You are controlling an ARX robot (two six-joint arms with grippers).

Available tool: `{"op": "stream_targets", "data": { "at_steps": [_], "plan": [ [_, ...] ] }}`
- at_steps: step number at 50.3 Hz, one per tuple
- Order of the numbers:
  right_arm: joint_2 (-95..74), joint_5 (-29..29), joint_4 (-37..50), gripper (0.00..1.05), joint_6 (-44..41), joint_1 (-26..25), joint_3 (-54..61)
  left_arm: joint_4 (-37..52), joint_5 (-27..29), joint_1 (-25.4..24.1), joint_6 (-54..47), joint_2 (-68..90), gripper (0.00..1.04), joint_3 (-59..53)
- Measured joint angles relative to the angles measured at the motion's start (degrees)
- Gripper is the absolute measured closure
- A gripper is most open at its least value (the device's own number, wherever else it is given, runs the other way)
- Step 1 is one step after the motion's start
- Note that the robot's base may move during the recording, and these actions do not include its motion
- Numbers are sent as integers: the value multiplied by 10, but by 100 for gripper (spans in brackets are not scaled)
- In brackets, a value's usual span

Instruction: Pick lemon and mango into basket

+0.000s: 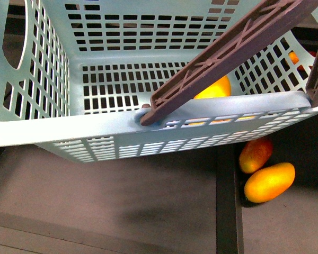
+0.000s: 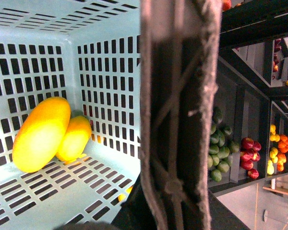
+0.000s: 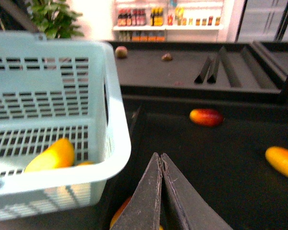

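Note:
The light teal basket (image 1: 95, 127) fills the upper front view, tilted, its grey-brown handle (image 1: 228, 50) crossing it. Inside lie the long yellow mango (image 2: 41, 134) and the smaller lemon (image 2: 75, 138), touching each other in a corner. My left gripper (image 2: 169, 191) is shut on the basket's handle (image 2: 175, 96); its fingers are mostly hidden behind it. In the right wrist view the basket (image 3: 113, 124) hangs beside my right gripper (image 3: 161, 159), which is shut and empty over the dark display. The mango (image 3: 50, 155) shows over the rim there.
Below the basket, a red-blushed mango (image 1: 255, 154) and a yellow-orange mango (image 1: 269, 182) lie on the black display. More mangoes (image 3: 206, 116) (image 3: 282, 162) lie beyond my right gripper. Shelves with green fruit (image 2: 221, 148) and red fruit (image 2: 249, 152) stand behind.

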State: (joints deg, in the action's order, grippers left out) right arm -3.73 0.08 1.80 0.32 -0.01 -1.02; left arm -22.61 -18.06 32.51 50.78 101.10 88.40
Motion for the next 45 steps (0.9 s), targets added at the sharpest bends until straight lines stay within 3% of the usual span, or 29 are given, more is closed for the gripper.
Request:
{"op": "stream_targets", "data": {
  "at_steps": [17, 29, 31, 36, 41, 43, 45],
  "plan": [
    [33, 0, -17, 101, -1, 0, 0, 0, 0, 0, 1, 1, 100, 0],
    [34, 0, -17, 53, -1, 0, 0, 0, 0, 0, 0, 1, 100, 0],
    [34, 0, -17, 48, -1, 0, 0, 17, 34, 4, 9, 0, 100, -6],
    [34, 0, -17, 32, -1, 0, 0, 156, 245, 26, 102, -7, 100, -66],
    [34, 0, -17, 15, -1, 0, 0, 233, 399, 24, 170, -5, 100, -108],
    [34, 1, -17, 8, -1, 0, 0, 253, 413, 10, 191, -2, 100, -115],
    [34, 0, -17, 9, -1, 0, 0, 271, 416, -8, 213, 5, 100, -118]
  ]
}}
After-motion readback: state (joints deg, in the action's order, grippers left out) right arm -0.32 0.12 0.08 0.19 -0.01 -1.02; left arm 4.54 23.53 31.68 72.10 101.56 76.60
